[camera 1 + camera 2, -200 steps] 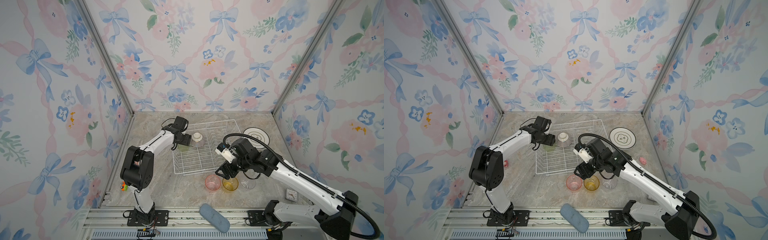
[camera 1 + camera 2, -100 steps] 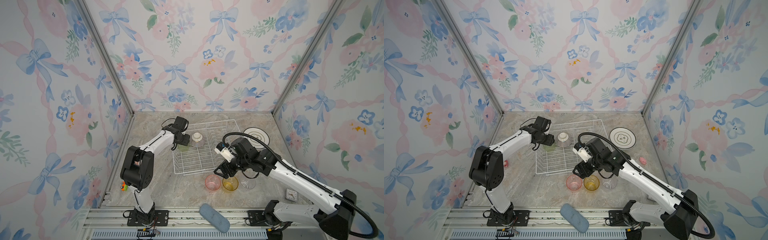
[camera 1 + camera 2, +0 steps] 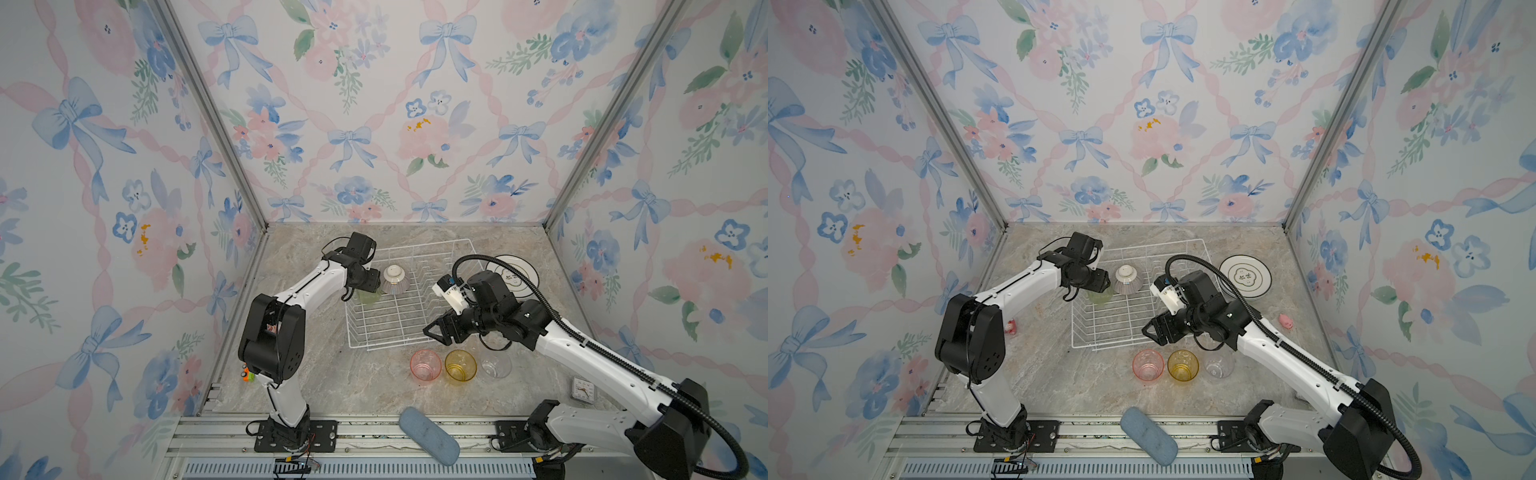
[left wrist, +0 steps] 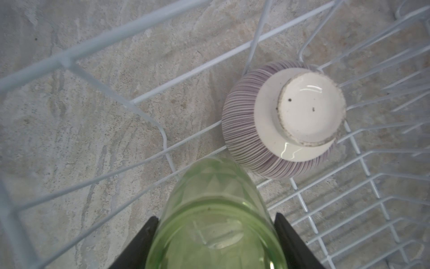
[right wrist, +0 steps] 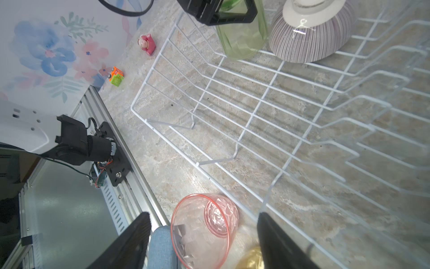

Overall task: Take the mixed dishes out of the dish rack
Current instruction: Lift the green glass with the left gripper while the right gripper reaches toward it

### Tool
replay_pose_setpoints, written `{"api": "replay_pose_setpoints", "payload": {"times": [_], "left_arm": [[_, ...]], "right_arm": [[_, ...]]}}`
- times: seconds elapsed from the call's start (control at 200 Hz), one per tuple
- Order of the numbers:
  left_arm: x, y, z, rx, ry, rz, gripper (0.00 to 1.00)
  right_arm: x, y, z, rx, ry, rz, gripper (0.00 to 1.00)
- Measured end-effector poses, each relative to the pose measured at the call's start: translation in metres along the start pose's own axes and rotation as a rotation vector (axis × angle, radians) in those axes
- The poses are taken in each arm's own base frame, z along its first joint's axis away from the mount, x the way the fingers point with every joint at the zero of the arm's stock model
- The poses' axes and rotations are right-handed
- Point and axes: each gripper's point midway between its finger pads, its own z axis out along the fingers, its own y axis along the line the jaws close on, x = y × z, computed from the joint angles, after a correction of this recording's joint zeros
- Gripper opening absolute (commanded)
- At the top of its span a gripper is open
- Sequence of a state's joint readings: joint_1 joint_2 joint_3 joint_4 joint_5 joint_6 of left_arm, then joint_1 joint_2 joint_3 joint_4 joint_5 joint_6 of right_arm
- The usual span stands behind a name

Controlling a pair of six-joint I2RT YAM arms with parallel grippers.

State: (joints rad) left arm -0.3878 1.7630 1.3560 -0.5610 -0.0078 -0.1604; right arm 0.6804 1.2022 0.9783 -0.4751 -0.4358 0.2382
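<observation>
The white wire dish rack (image 3: 399,320) (image 3: 1113,322) sits mid-table. Inside it, at its far left corner, a striped bowl (image 3: 394,279) (image 4: 283,118) lies upside down beside a green tumbler (image 3: 368,296) (image 4: 216,186). My left gripper (image 3: 370,287) (image 4: 215,217) is shut on that tumbler, a finger against each side. My right gripper (image 3: 432,332) (image 5: 204,216) hangs open over the rack's front edge, above the pink tumbler (image 3: 425,365) (image 5: 204,228). Pink, yellow (image 3: 460,365) and clear (image 3: 495,365) tumblers stand in a row before the rack. Stacked plates (image 3: 515,274) rest right of it.
A blue oblong pad (image 3: 429,435) lies across the front rail. A pink toy (image 3: 1285,321) sits near the right wall, another small figure (image 5: 147,44) and an orange-green toy (image 3: 248,375) near the left wall. A small clock (image 3: 584,390) lies front right.
My left gripper's jaws have closed in on the green tumbler. My right gripper has shifted slightly toward the back of the table, still open.
</observation>
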Motion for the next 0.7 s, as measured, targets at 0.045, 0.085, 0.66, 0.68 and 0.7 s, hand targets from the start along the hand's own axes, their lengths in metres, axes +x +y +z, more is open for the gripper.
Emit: {"api": "replay_pose_setpoints", "payload": {"times": [0.045, 0.085, 0.66, 0.68, 0.7], "left_arm": [[-0.003, -0.003, -0.008, 0.016, -0.014, 0.000, 0.47], [-0.006, -0.006, -0.017, 0.033, -0.031, 0.000, 0.47], [-0.032, -0.066, -0.124, 0.450, -0.219, -0.009, 0.48], [-0.033, -0.069, -0.127, 0.466, -0.224, -0.006, 0.48], [-0.034, -0.071, -0.131, 0.482, -0.232, -0.004, 0.48]], "right_arm": [[-0.005, 0.002, 0.002, -0.027, -0.023, 0.009, 0.75], [-0.010, 0.004, 0.004, -0.049, -0.040, 0.017, 0.75], [-0.040, 0.007, 0.027, -0.352, -0.211, 0.147, 0.59], [-0.042, 0.008, 0.026, -0.363, -0.218, 0.143, 0.58], [-0.044, 0.010, 0.026, -0.373, -0.224, 0.145, 0.58]]}}
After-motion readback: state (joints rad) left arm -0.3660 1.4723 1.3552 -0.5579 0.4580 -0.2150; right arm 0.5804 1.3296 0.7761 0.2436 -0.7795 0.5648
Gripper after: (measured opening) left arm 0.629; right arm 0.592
